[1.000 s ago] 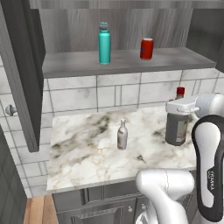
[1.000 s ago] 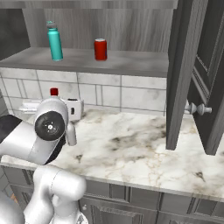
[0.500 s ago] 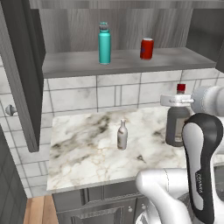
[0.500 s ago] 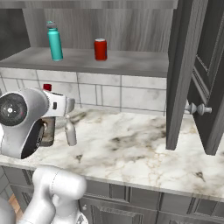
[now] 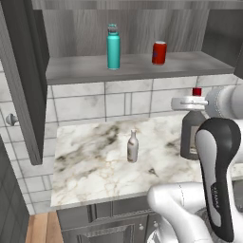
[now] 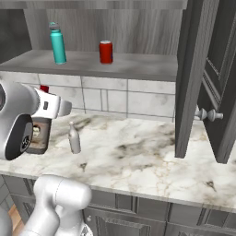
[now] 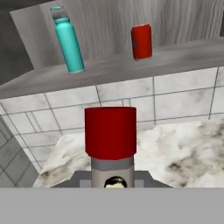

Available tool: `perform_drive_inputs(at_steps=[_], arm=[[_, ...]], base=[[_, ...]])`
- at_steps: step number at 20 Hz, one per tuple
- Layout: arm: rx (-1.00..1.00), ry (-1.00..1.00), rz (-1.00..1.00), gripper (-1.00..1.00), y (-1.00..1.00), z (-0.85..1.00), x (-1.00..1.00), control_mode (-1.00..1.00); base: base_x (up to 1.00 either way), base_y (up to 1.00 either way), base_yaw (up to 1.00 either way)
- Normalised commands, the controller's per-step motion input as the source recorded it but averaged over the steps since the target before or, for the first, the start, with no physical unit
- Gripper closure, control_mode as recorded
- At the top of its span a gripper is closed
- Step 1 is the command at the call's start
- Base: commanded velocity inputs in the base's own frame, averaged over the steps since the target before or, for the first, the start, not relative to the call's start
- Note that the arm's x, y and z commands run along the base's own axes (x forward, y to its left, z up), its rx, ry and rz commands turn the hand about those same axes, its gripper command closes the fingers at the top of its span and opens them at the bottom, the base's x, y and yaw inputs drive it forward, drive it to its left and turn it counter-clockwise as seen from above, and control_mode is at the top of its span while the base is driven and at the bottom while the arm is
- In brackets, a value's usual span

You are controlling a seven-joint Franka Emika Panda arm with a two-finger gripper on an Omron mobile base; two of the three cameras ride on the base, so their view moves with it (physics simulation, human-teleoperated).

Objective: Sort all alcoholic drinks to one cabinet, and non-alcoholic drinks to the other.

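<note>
I see the teal bottle [image 5: 113,47] and the red can [image 5: 159,52] standing apart on the grey shelf [image 5: 85,70] of the open cabinet [image 6: 138,32]. On the marble counter [image 5: 99,163] the slim pale bottle [image 5: 133,146] stands upright near the middle. My gripper [image 5: 193,101] sits at the neck of the squat dark bottle [image 5: 190,136], just under its red cap [image 7: 110,131], and its jaws are drawn close together on that neck. The dark bottle is upright at the counter's right side by the tiled wall [image 5: 95,103], and I cannot tell whether its base touches the counter.
</note>
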Motion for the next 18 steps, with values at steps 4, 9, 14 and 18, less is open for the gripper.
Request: perform_drive_inputs(at_steps=[4,9,14,18], arm=[[0.0,0.0,0.0,1.0,0.01,0.0,-0.19,-1.0],[0.0,0.0,0.0,1.0,0.0,0.0,0.0,1.0],[0.0,0.0,0.0,1.0,0.0,0.0,0.0,1.0],[0.0,0.0,0.0,1.0,0.0,0.0,0.0,1.0]], base=[[0.0,0.0,0.0],[-0.89,-0.02,-0.05],[-1.0,-0.06,-0.06],[-0.96,-0.04,-0.06]])
